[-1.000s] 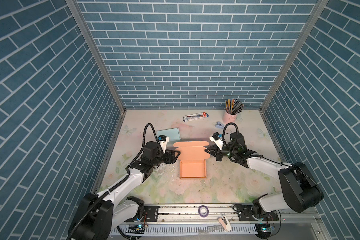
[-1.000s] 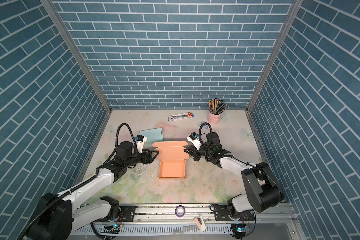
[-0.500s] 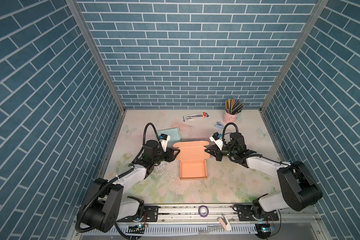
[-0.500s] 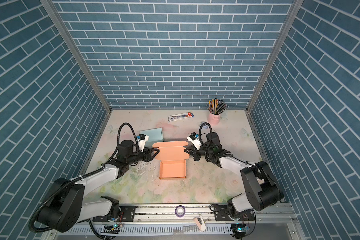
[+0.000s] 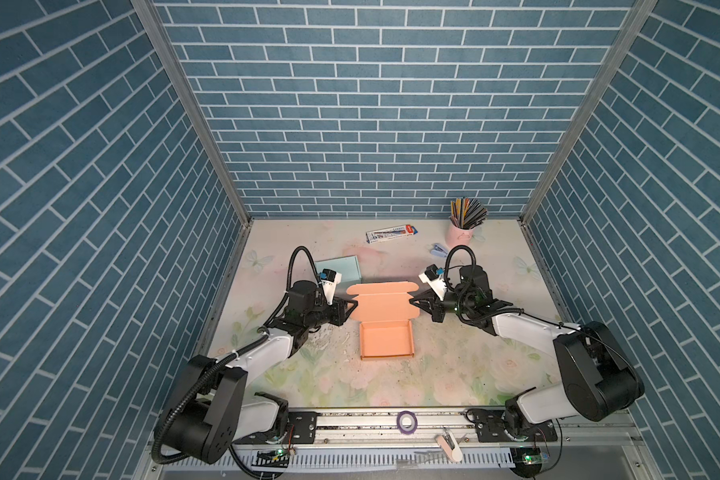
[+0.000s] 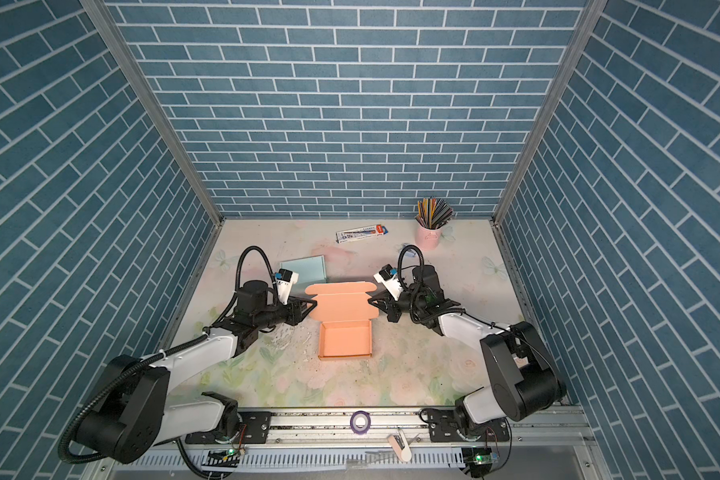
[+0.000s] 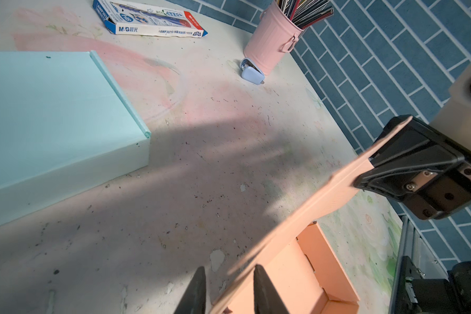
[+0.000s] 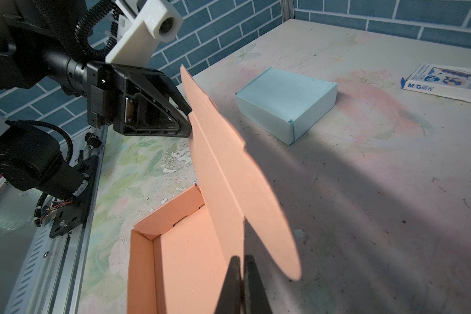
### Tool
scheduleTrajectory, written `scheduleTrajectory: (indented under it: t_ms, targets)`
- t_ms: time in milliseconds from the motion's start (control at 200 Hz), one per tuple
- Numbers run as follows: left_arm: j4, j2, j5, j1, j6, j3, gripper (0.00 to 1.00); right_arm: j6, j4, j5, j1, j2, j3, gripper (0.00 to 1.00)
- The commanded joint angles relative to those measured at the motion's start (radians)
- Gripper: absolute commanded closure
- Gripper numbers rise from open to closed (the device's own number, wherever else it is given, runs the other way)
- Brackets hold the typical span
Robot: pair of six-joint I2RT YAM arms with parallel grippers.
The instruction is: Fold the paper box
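Bench (image 5: 454,365): flowered top. The work sits about mid-bench in both top views.
Paper box (image 5: 386,340): orange card. Its tray is already formed, with four walls up and the mouth open.
Lid (image 5: 381,305): hinged on the tray's 12 o'clock wall. It is raised and leans away from the tray, and its rounded tuck flap is not yet bent.
Blue box (image 5: 337,268): closed, at about 11 o'clock from the tray. It lies apart from the lid and out of the way.
Right end effector (image 5: 412,302): at the lid's 3 o'clock edge, clenched on the card.
Left end effector (image 5: 352,306): at the lid's 9 o'clock edge. In the left wrist view its fingers (image 7: 259,288) straddle the card with a gap showing, so it is released and not gripping.
Step in hand: I judge this to be taking hold of the lid on both sides before closing it.
Next move: the left side likely needs to pinch the card. Both arms could then swing the lid toward 6 o'clock together, keeping it level. The flap would have to bend down and tuck inside the 6 o'clock wall, and uneven pull could crease the card or drag the tray.
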Motion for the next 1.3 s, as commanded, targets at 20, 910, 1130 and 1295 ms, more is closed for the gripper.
scheduleTrajectory:
  t_ms: [20, 910, 1130, 1295]
  targets:
    - [-0.056, -0.015, -0.019, -0.009, 0.006, 0.027, 0.79, -0.001, 0.004, -0.004, -0.003, 0.014, 0.012, 0.99]
    - [-0.104, -0.132, -0.234, -0.175, -0.065, 0.102, 0.90, 0.057, -0.065, 0.365, 0.109, -0.087, 0.031, 0.97]
    - [-0.088, -0.072, -0.273, -0.207, -0.087, 0.165, 0.92, 0.060, -0.058, 0.519, 0.196, -0.069, 0.066, 0.98]
    - [-0.116, -0.058, -0.287, -0.208, -0.092, 0.180, 0.89, 0.082, -0.043, 0.612, 0.199, -0.089, 0.051, 0.98]
